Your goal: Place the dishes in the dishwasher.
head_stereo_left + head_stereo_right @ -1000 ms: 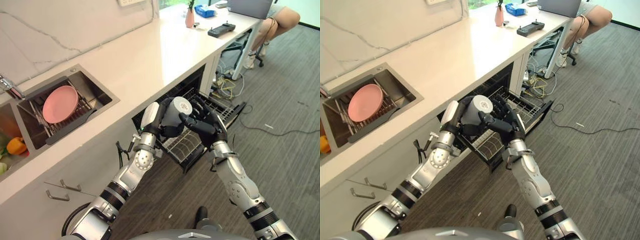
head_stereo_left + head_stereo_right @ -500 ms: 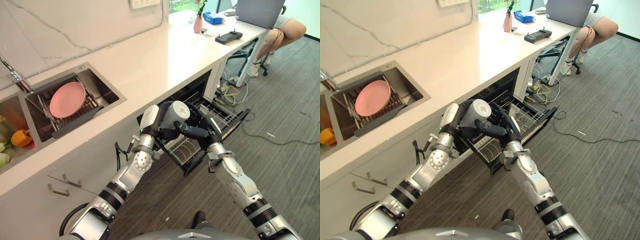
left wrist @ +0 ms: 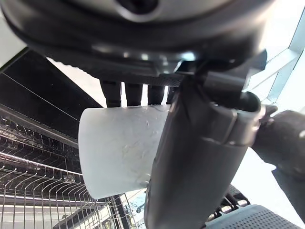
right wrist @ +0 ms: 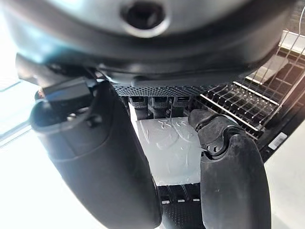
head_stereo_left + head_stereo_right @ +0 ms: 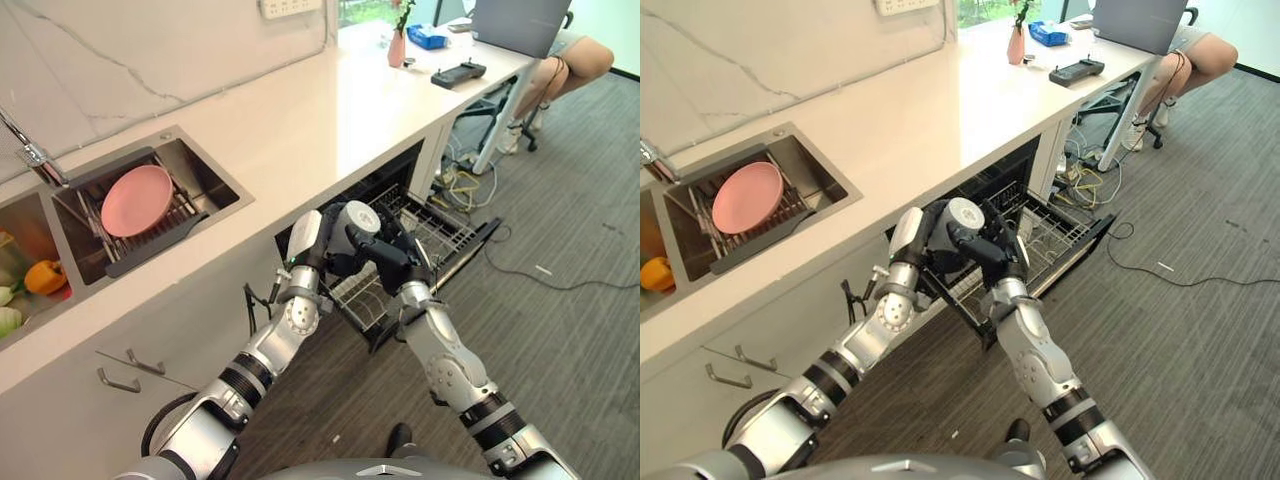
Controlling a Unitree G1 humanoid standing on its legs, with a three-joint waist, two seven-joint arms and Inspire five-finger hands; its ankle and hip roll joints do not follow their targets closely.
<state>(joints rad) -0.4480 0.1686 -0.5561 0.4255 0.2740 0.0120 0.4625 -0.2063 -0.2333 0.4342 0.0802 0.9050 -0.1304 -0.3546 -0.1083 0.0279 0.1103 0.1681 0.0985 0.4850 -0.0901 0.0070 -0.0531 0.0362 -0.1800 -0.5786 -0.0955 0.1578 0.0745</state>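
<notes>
A white cup is held upside down above the pulled-out dishwasher rack, just in front of the counter's edge. My left hand wraps it from the counter side, with fingers behind the cup and the thumb across its front. My right hand is at the same cup from the other side, fingers curled over it. A pink plate stands in the sink's drying rack.
The white counter runs to the far right, carrying a pink vase, a blue box and a black controller. A seated person's leg is beyond it. Vegetables lie in the left sink basin.
My right hand has drawn in closer at the cup next to the left hand. The cup has shifted slightly toward the dishwasher opening. The camera moved during the first half second.
</notes>
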